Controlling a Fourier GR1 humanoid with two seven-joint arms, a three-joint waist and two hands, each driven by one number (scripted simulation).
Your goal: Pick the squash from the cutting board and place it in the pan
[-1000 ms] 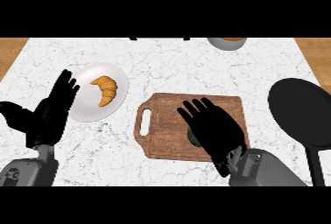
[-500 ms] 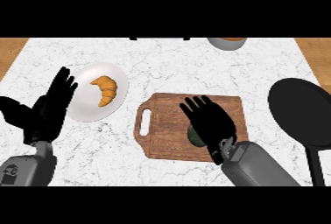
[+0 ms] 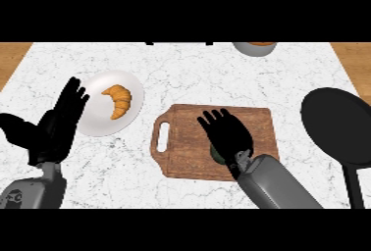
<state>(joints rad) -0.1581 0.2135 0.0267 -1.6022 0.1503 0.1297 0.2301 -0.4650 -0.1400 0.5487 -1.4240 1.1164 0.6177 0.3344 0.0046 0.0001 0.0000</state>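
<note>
Right hand (image 3: 228, 135) now lower over board (image 3: 188, 157) than a second ago, forearm pulled in beneath it; we read this as descent onto squash (image 3: 216, 155), grasp not yet made. Fingers spread, fairly straight, holding nothing we can see. Squash on board, mostly hidden under palm; only dark green edge shows. Contact: we cannot tell. Pan (image 3: 340, 127) at right, well apart, handle partly cut off. Left hand (image 3: 51, 130) rests open beside plate (image 3: 94, 122).
</note>
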